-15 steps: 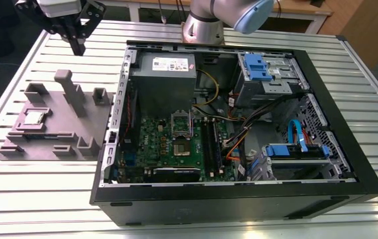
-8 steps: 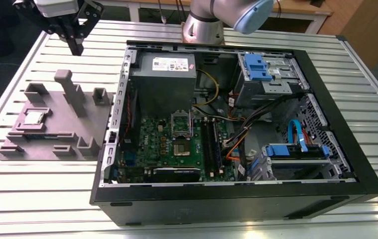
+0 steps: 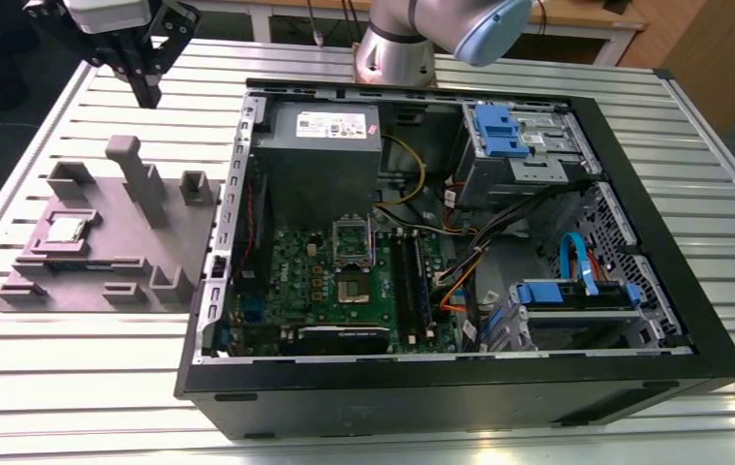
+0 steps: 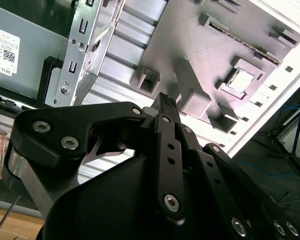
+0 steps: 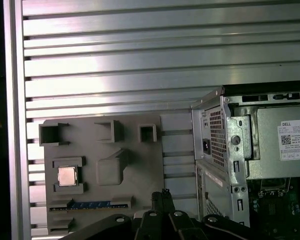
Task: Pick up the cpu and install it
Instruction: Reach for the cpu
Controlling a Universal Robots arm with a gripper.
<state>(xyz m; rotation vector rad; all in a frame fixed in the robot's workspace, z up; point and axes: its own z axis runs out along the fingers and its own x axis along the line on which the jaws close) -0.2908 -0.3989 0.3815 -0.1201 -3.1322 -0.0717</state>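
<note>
Hanging over the slatted table [image 3: 31, 126], the gripper [image 3: 150, 95] has its black fingers pinched together to a point, with nothing between them. It sits high in the air, past the far edge of the grey block [image 3: 108, 254] as the exterior view shows it, and touches neither the block nor the table.

The cpu [image 3: 68, 230] lies flat in a square recess on the block, towards the exterior view's left, with its pale metal top facing up. It is well apart from the gripper, and the block's tall upright post [image 3: 126, 167] stands between them in that view.

In the first wrist view the closed tip [image 5: 162, 194] is over the block's edge nearest the case [image 5: 225, 145], while the cpu [image 5: 66, 176] rests across the block [image 5: 135, 170] on its other side. In the second wrist view the tip [image 4: 165, 100] is near a raised part of the block [image 4: 190, 55], and the cpu [image 4: 240, 78] is further off in its pocket.

On the exterior view's right of the block, the open case [image 3: 471, 383] lies on its side, with the power supply [image 3: 321, 155] and the green motherboard [image 3: 296, 266] exposed.
</note>
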